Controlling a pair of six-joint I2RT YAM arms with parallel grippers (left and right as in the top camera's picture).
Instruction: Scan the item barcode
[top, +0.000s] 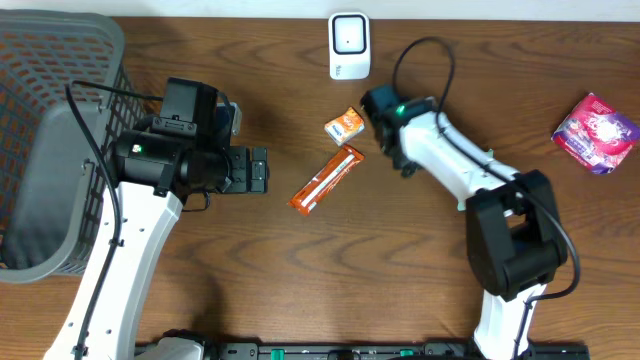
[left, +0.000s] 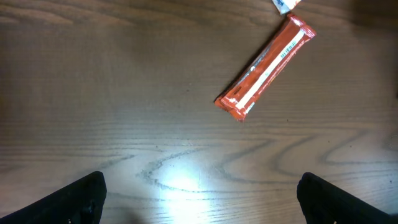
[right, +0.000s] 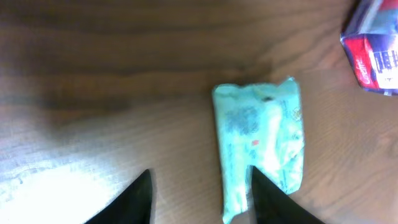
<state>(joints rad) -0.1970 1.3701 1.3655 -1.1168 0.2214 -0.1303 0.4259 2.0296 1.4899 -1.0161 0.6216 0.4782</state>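
Observation:
A small packet (top: 344, 124), orange and white from overhead, lies on the table below the white scanner (top: 349, 45). In the right wrist view another packet (right: 258, 134) looks pale green and lies flat. My right gripper (top: 384, 128) is just to the right of the orange and white packet. That gripper (right: 200, 171) is open, with one fingertip (right: 264, 196) over the pale green packet's near edge and nothing clamped. A long orange bar (top: 327, 180) lies slanted at mid-table, also visible as the bar (left: 266, 67) in the left wrist view. My left gripper (top: 258, 170) is left of it. That gripper (left: 200, 193) is open wide and empty.
A grey mesh basket (top: 55, 150) fills the left edge. A pink and purple packet (top: 596, 132) lies at the far right. A red and purple wrapper corner (right: 373, 53) shows at the right wrist view's top right. Bare wood lies in front of the left gripper.

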